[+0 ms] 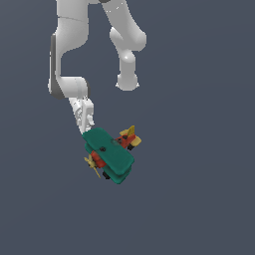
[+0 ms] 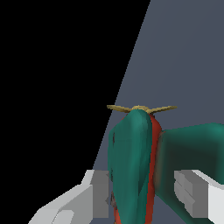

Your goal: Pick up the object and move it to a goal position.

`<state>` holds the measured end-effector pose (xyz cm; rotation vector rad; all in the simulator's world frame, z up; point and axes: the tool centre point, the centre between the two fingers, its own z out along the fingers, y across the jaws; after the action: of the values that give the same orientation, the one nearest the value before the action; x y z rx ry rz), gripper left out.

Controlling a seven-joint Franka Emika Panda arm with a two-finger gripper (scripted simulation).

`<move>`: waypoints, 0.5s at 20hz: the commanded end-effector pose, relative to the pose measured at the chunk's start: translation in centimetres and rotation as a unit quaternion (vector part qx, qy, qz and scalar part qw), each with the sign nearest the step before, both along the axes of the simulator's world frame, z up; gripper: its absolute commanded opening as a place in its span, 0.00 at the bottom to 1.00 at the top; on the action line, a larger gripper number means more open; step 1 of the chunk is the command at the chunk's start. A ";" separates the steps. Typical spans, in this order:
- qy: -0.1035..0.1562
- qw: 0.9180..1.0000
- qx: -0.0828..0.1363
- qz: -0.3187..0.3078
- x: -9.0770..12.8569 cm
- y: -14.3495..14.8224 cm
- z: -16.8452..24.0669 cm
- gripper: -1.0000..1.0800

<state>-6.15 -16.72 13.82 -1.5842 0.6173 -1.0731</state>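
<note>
The object point(image 1: 110, 155) is a small toy biplane with teal-green double wings, a red body, a yellow propeller and a yellow tail. In the exterior view it hangs tilted below the white arm, with my gripper point(image 1: 88, 127) at the wing end nearest the arm. In the wrist view the object point(image 2: 131, 153) fills the space between my gripper point(image 2: 142, 192) fingers, its yellow propeller pointing away from the camera. One finger point(image 2: 98, 194) presses against a teal wing, and the other finger point(image 2: 190, 192) sits against the second wing. The gripper is shut on the object.
A plain dark grey-blue surface point(image 1: 199, 199) is all that lies around the plane. The white arm links point(image 1: 69, 60) rise above the gripper. The wrist view shows a black area point(image 2: 52, 87) beyond the surface's edge.
</note>
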 end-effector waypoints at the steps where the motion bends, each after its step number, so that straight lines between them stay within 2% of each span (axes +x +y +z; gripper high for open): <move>1: 0.000 1.000 0.000 0.000 0.8 0.5 0.0 0.62; 7: -0.001 1.000 0.001 -0.001 2.3 1.4 0.0 0.62; 8: -0.001 1.000 0.001 -0.001 2.3 1.4 0.0 0.00; 10: -0.001 1.000 0.001 -0.001 2.3 1.4 0.0 0.00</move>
<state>-3.89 -15.30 13.80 -1.5815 0.6183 -1.0730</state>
